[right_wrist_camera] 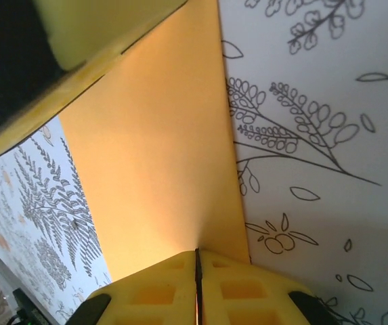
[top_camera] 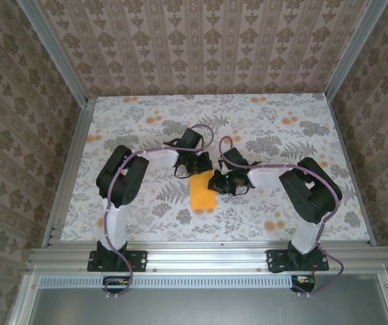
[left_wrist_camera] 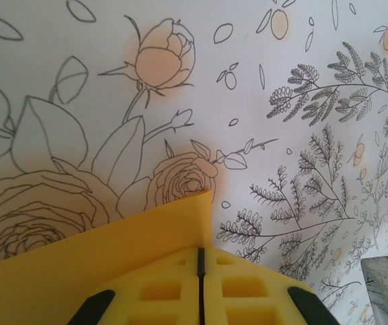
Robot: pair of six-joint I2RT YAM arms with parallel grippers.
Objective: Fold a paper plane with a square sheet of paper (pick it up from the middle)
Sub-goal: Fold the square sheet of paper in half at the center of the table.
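The square sheet of paper (top_camera: 201,196) is bright orange and lies folded into a narrow rectangle at the table's middle front. My left gripper (top_camera: 197,170) sits at its far end and my right gripper (top_camera: 217,183) at its right edge. In the left wrist view the yellow jaws of the left gripper (left_wrist_camera: 200,256) are shut, with the sheet (left_wrist_camera: 112,250) running into their seam from the left. In the right wrist view the right gripper (right_wrist_camera: 197,256) is shut on the sheet (right_wrist_camera: 153,156), which puckers toward the seam. The left gripper's yellow finger (right_wrist_camera: 99,27) overhangs the sheet's far end.
A flower-printed cover lies over the table (top_camera: 282,128). Aluminium rails (top_camera: 207,256) frame it at the front and sides, and wallpapered walls stand close around. Both arms bend inward toward the centre, their bases at the near edge.
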